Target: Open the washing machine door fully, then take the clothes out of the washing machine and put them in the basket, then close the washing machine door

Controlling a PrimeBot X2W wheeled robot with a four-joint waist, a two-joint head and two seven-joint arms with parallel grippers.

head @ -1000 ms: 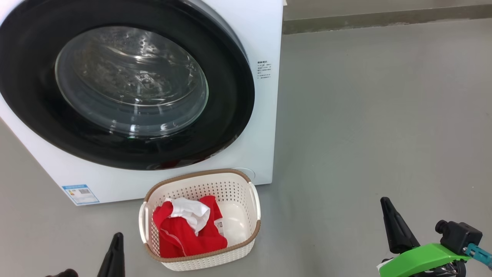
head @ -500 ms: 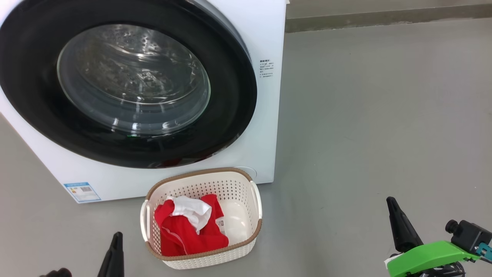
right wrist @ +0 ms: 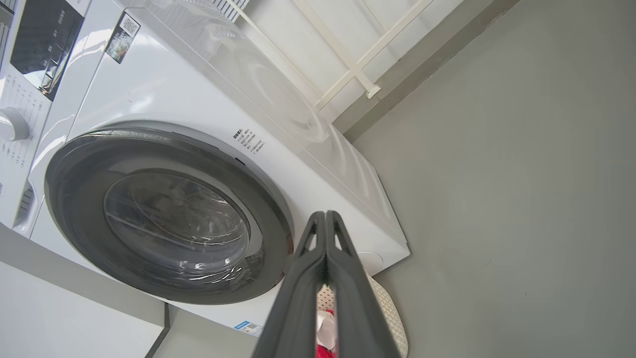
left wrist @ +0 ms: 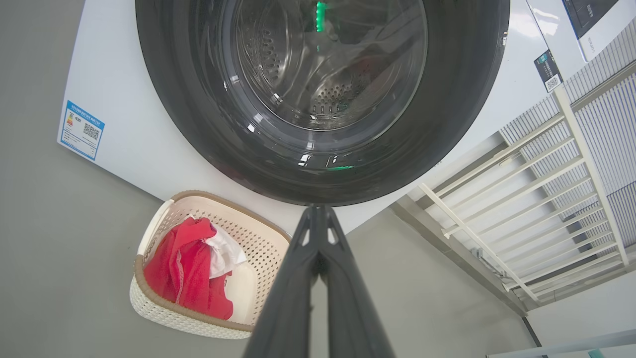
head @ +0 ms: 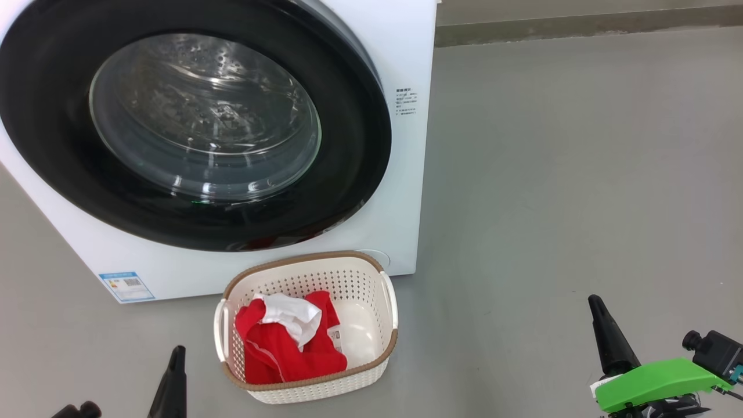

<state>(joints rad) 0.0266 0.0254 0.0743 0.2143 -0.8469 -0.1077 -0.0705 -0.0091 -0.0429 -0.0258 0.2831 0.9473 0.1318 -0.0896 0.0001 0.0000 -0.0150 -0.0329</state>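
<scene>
Red and white clothes point(head: 284, 348) heaped in left end of basket point(head: 316, 283), which is parked on floor point(head: 551, 174) just beside washing machine point(head: 406, 69) front. Washing machine door point(head: 354, 145) looks shut. Left gripper point(head: 172, 380) and right gripper point(head: 605, 337) both pinched together, nothing held. Last step judged done; only a latch check called for next, tbh.

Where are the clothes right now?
In the head view the clothes lie in the left half of the basket, which stands on the floor at lower centre, in front of the washing machine, under its door.
</scene>
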